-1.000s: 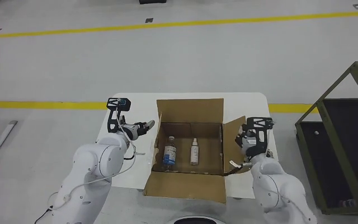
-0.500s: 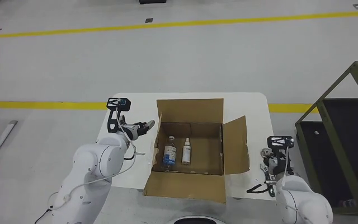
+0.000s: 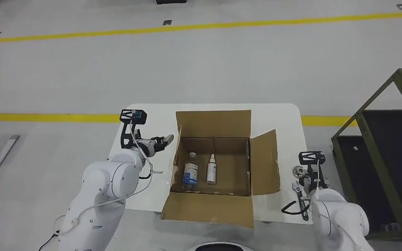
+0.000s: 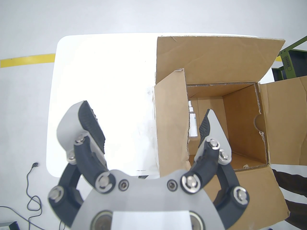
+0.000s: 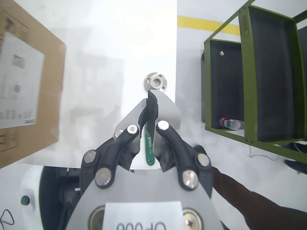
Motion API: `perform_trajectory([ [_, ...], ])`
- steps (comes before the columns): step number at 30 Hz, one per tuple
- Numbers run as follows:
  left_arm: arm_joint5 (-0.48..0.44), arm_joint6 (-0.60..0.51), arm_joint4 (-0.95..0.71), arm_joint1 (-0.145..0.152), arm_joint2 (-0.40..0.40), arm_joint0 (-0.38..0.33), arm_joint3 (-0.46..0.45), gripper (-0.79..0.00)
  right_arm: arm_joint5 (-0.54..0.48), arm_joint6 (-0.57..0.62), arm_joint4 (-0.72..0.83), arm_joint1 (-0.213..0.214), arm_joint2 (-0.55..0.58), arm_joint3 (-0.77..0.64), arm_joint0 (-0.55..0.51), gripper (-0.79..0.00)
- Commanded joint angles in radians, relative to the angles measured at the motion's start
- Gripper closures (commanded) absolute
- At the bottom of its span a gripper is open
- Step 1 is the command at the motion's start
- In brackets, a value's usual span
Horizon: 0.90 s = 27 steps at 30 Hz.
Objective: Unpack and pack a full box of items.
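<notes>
An open cardboard box (image 3: 213,125) stands mid-table with its flaps spread. Two bottles lie on its floor: a wider one (image 3: 190,173) and a slim white one (image 3: 211,169), the latter also showing past the box wall (image 4: 239,120) as the white bottle (image 4: 192,123). My left gripper (image 3: 164,140) hangs open beside the box's left flap, nothing between its fingers (image 4: 91,120). My right gripper (image 3: 303,173) is at the table's right edge, shut (image 5: 151,96) on nothing, above a silver round flange and a separate tool with a green handle (image 5: 148,144).
The white table (image 3: 276,119) has bare surface left and right of the box. A green metal rack (image 3: 370,163) stands just past the right edge, with a clear plastic bottle lying in it. A cable (image 4: 31,192) trails on the floor.
My right gripper moved from over the box's right flap out to the table's right edge. The slim bottle in the box shifted slightly left. The left arm stayed still.
</notes>
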Motion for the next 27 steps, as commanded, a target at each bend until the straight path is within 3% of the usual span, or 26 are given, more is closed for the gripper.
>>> perform_trajectory([
  [1,0.0,0.0,0.0,0.0,0.0,0.0,0.0,-0.785,-0.062,0.056,0.022,0.006,0.037,0.045,0.041,0.0],
  [4,0.0,0.0,0.0,0.0,0.0,0.0,0.0,-0.785,-0.181,0.162,0.003,0.021,0.085,0.117,0.1,0.0],
  [6,0.0,0.0,0.0,0.0,0.0,0.0,0.0,-0.785,-0.18,0.249,0.017,0.025,0.114,0.172,0.144,0.0],
  [12,0.0,0.0,0.0,0.0,0.0,0.0,0.0,-0.785,-0.333,0.392,0.115,0.038,0.121,0.254,0.211,0.0],
  [17,0.0,0.0,0.0,0.0,0.0,0.0,0.0,-0.785,-0.404,0.452,0.188,0.045,0.111,0.283,0.224,0.0],
  [24,0.0,0.0,0.0,0.0,0.0,0.0,0.0,-0.785,-0.396,0.466,0.244,0.053,0.068,0.282,0.205,0.0],
  [25,0.0,0.0,0.0,0.0,0.0,0.0,0.0,-0.785,-0.394,0.468,0.251,0.054,0.064,0.278,0.2,-0.012],
  [26,0.0,0.0,0.0,0.0,0.0,0.0,0.0,-0.785,-0.391,0.471,0.256,0.055,0.062,0.274,0.196,-0.08],
  [27,0.0,0.0,0.0,0.0,0.0,0.0,0.0,-0.785,-0.388,0.471,0.258,0.056,0.06,0.27,0.19,-0.259],
])
